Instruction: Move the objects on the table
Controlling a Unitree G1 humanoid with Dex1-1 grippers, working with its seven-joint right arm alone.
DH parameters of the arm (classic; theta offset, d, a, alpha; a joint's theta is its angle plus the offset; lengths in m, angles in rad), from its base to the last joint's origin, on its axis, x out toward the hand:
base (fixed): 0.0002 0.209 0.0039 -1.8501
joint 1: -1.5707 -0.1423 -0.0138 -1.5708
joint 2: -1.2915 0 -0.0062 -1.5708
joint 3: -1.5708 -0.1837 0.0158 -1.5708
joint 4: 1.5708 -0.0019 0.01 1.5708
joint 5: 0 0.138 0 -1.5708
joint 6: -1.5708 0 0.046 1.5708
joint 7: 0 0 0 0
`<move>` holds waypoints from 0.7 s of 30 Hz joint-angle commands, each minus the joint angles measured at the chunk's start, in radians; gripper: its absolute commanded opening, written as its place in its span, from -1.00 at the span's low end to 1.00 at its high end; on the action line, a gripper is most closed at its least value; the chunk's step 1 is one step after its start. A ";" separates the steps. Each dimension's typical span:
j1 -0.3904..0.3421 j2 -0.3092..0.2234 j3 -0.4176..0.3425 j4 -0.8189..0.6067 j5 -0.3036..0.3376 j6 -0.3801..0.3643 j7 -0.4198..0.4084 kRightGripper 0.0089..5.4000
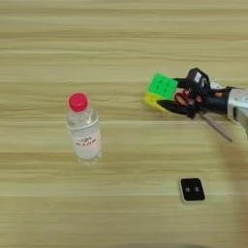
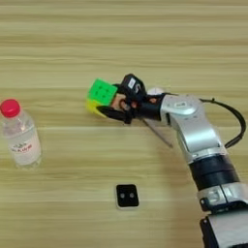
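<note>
One bottle (image 1: 84,130), one cube (image 2: 101,96) between the gripper's (image 2: 117,100) parted fingers, one black device (image 2: 127,195), scissors (image 2: 156,130).

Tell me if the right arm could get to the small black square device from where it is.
Probably yes. The small black square device lies alone on bare table, with nothing between it and the right claw, which sits at the puzzle cube above the scissors.

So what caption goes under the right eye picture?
Robot gripper holding the puzzle cube, bottle standing far left.
</note>
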 commanded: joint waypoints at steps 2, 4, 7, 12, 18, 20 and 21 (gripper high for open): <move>-0.147 -0.004 -0.056 0.079 -0.020 -0.025 -0.118 0.23; -0.151 -0.002 -0.055 0.097 -0.022 -0.030 -0.122 0.23; -0.153 0.003 -0.049 0.119 -0.029 -0.035 -0.127 0.23; -0.157 0.012 -0.048 0.152 -0.033 -0.041 -0.129 0.23; -0.145 0.028 -0.052 0.124 -0.009 -0.043 -0.103 0.23; -0.143 0.031 -0.051 0.123 -0.008 -0.041 -0.101 0.23; -0.141 0.034 -0.051 0.123 -0.006 -0.037 -0.097 0.23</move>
